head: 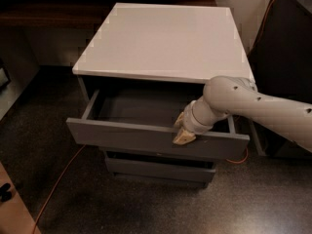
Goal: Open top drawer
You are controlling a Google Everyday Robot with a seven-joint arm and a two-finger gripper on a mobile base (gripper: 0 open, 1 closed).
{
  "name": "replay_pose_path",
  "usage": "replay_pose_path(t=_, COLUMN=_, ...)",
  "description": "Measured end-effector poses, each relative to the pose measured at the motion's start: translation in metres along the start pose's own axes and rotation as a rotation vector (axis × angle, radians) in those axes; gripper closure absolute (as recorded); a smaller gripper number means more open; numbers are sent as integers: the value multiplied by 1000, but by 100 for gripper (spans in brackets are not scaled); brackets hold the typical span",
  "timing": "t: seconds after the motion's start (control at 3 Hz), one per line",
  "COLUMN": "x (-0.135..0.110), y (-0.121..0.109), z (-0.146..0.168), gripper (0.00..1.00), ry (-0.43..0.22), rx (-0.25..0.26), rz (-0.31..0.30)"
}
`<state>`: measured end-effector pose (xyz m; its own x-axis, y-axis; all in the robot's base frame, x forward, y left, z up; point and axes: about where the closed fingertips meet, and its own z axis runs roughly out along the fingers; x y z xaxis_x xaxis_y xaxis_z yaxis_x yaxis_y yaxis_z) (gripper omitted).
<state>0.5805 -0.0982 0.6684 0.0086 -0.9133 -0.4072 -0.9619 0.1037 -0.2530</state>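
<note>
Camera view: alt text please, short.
The top drawer of a white-topped cabinet stands pulled out, with the robot's gripper on its front panel's upper edge, right of centre. An orange cable runs across the dark floor.

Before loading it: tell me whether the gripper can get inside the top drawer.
Probably yes: the gripper sits at the top drawer's front edge, and the drawer is pulled out, open above.

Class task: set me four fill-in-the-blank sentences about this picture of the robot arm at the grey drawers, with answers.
The top drawer stands ____, not closed.
The claw sits on that drawer's ____ panel.
The cabinet's top surface is ____.
The cable on the floor is ____.
Missing words: open; front; white; orange.
</note>
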Motion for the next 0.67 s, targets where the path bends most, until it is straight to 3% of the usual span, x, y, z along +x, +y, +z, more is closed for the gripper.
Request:
replay_pose_path(t=0.33, x=0, y=6, z=-1, gripper=100, ry=-1, rx=-4, rz=-4)
replay_pose_path(t=0.67, x=-3, y=48, z=-10, gripper=100, ry=-12, rx=-34, rz=-35)
